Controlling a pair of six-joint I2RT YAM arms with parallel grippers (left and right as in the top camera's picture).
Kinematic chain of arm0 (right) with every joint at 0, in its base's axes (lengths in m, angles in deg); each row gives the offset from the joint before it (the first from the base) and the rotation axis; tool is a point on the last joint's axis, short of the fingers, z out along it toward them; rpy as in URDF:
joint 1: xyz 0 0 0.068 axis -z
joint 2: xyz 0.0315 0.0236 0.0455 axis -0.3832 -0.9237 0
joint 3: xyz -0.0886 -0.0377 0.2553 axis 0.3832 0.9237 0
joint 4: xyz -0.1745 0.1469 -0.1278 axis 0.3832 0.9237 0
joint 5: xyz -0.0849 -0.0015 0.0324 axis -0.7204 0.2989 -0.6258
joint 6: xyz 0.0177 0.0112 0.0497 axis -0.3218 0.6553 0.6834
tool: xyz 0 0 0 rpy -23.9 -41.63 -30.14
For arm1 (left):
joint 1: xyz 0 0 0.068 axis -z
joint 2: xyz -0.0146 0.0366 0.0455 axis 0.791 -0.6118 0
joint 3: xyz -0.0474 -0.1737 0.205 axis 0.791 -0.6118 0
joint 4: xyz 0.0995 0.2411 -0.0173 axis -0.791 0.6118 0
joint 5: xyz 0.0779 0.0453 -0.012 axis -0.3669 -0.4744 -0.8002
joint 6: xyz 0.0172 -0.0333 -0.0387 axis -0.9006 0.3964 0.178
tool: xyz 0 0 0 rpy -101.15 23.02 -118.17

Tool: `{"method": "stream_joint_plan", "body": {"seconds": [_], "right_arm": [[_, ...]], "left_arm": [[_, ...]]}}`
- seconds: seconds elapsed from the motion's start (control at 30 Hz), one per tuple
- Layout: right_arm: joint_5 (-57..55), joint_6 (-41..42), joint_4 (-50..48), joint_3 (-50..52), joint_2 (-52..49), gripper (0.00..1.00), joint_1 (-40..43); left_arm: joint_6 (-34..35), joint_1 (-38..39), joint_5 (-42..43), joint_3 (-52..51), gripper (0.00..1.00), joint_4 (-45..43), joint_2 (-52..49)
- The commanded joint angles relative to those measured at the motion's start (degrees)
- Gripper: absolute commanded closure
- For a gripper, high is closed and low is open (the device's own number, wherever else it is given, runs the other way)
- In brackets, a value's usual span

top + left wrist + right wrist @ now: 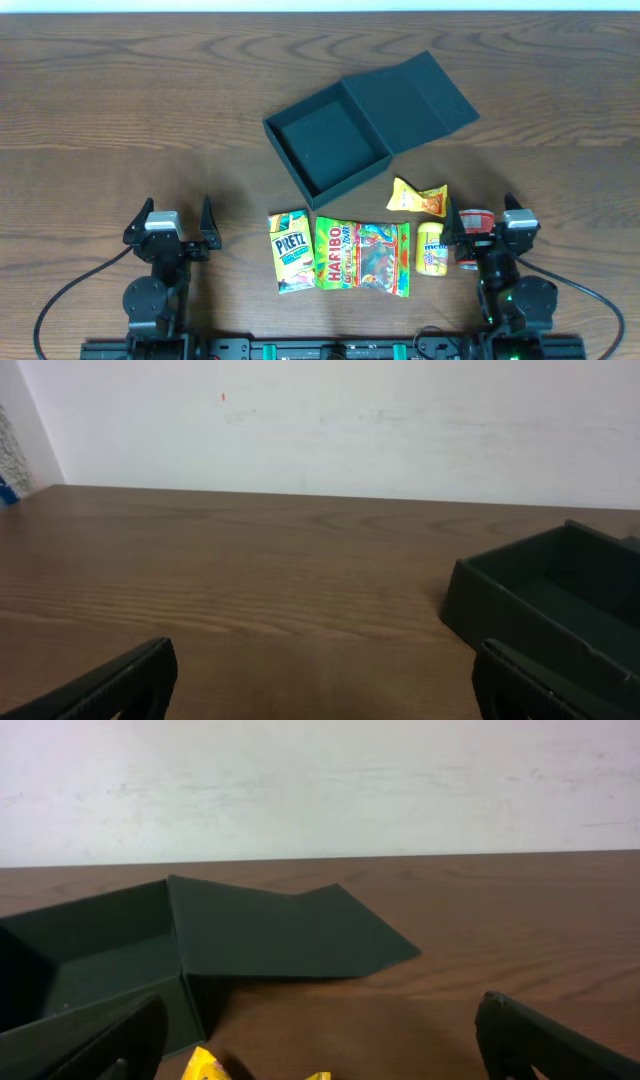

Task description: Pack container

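Note:
The dark teal-grey container (330,140) stands open at the table's middle, its lid (410,100) folded back to the right, and its inside is bare. My left gripper (177,215) rests open at the front left, far from it, with only bare wood between its fingers (130,680); the container (540,600) shows at that view's right. My right gripper (480,215) rests open at the front right. From there I see the container (100,960), the lid (290,935) and a yellow packet's top (205,1068) low between the fingers.
Snacks lie in a row in front of the container: a Pretz packet (290,250), a Haribo bag (362,257), a small yellow packet (418,198), a yellow tub (431,249) and a red can (473,238) below my right gripper. A white wall stands behind the table.

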Motion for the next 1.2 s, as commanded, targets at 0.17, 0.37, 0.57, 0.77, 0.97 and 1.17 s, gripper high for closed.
{"method": "stream_joint_plan", "body": {"seconds": [0.17, 0.37, 0.57, 0.77, 0.97, 1.17], "right_arm": [[-0.2, -0.9, 0.3, 0.1, 0.3, 0.01, -0.4], [-0.3, -1.0, 0.3, 0.1, 0.3, 0.01, -0.4], [-2.2, 1.4, -7.3, 0.1, 0.3, 0.01, -0.4], [-0.9, 10.3, -18.2, -2.0, 0.3, 0.01, -0.3], [2.9, 5.7, -8.7, -14.1, 0.0, 0.01, -0.4], [7.7, 2.6, 2.8, -33.8, -7.8, 0.01, -0.4]], "left_arm": [[0.2, -0.3, 0.0, -0.5, 0.05, 3.3, 0.3], [0.2, -0.3, 0.0, -0.5, 0.05, 3.3, 0.3], [0.2, -0.3, 0.0, -0.5, 0.05, 3.3, 0.3], [0.2, -0.3, 0.0, -0.5, 0.05, 3.3, 0.3], [0.2, -0.3, 0.0, -0.5, 0.05, 3.3, 0.3], [0.2, -0.3, 0.0, -0.5, 0.05, 3.3, 0.3]]}}
